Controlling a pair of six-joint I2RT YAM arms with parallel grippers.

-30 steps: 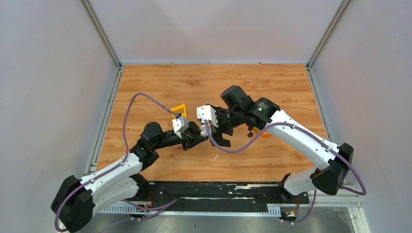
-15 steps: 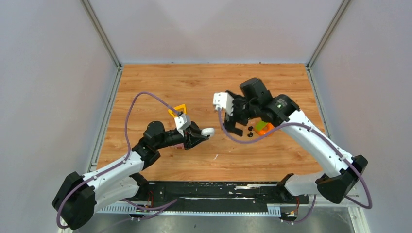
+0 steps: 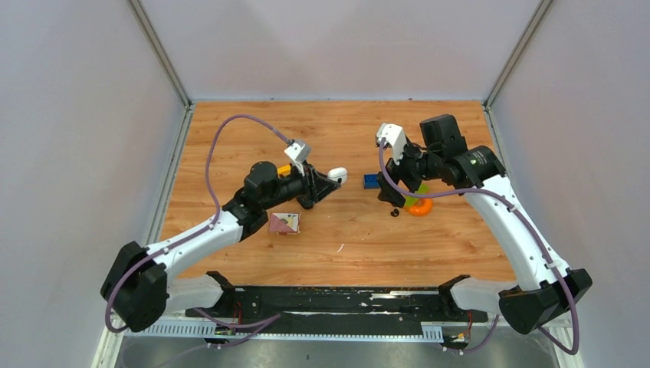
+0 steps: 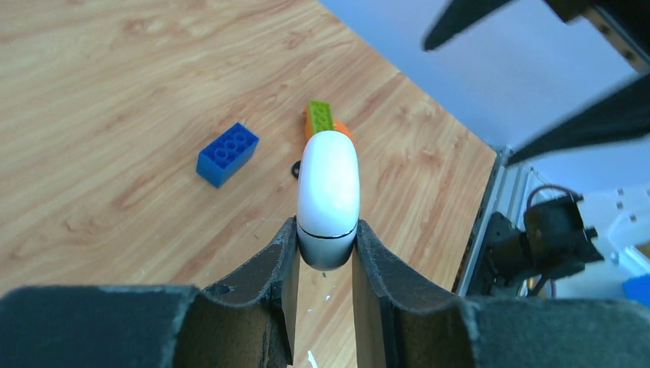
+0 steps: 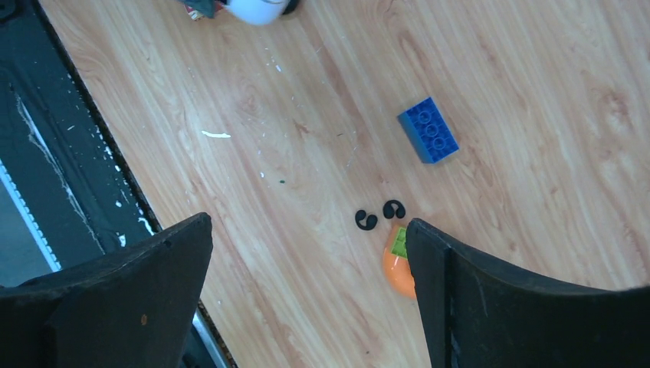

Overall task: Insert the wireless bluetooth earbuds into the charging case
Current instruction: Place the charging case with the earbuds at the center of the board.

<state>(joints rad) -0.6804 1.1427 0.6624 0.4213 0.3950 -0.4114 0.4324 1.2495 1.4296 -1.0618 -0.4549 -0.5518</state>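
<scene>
The white charging case (image 4: 328,192) has its lid closed, with a thin seam showing. My left gripper (image 4: 326,234) is shut on its lower end and holds it above the table. In the top view the case (image 3: 336,175) sticks out of the left gripper (image 3: 326,182) toward the right arm. It also shows at the top edge of the right wrist view (image 5: 257,9). My right gripper (image 3: 392,193) is open and empty in its own view (image 5: 309,222), apart from the case. No white earbuds are in view.
Two small black curled pieces (image 5: 366,220) lie beside an orange disc with a green brick (image 5: 397,268). A blue brick (image 3: 371,181) lies between the grippers. A pink card (image 3: 284,223) lies under the left arm. A thin white sliver (image 3: 339,248) lies nearer the front.
The two grippers were together at the case a second ago. The right gripper has drawn back to the right and far side. The left gripper has carried the case farther back and right.
</scene>
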